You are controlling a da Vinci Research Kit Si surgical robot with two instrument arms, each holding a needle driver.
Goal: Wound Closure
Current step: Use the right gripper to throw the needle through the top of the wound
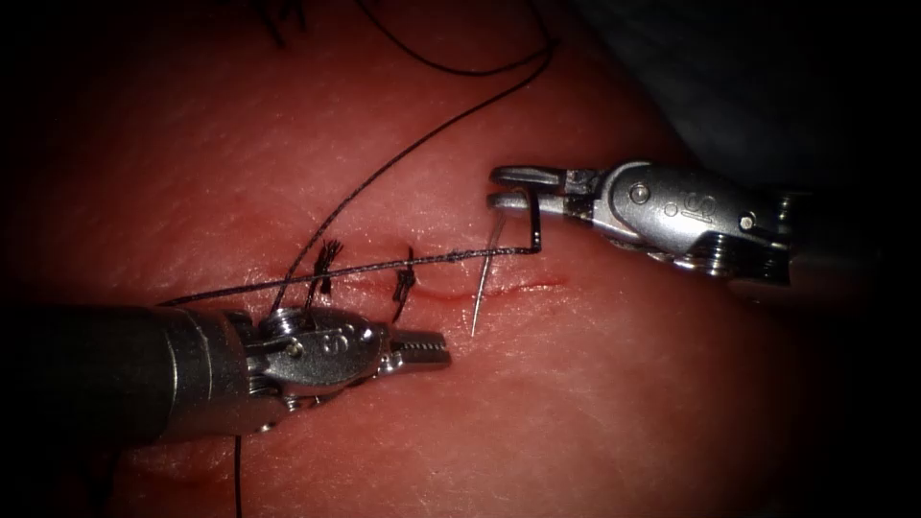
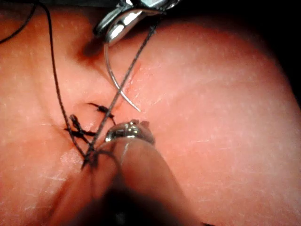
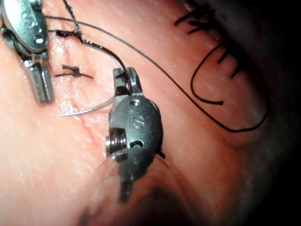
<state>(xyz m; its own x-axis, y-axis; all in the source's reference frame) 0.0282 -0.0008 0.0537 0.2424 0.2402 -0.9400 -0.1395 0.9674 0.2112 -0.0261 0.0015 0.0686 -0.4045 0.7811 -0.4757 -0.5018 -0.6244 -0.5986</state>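
**Needle held above the open end of the cut**

The right claw (image 1: 508, 188) is clenched on the needle (image 1: 484, 278) partway along its curve, clear of the swaged end, where the thread (image 1: 384, 173) leaves it. The curve hangs down from the jaws with its tip free, over the cut (image 1: 508, 288) and not in the tissue (image 1: 624, 403). The left claw (image 1: 427, 347) sits on the near side of the cut, grasping nothing; its jaws look closed or nearly so.

Two knots (image 1: 405, 283) already sit on the left part of the cut, and the right part lies open — so the job appears to be between stitches, the needle ready for a fresh bite.

The left wrist view shows the needle's (image 2: 115, 80) arc from the jaws to its bare point above the skin, which the endoscope flattens into a straight line. The right wrist view shows spare thread (image 3: 221, 94) looped well away from the cut.
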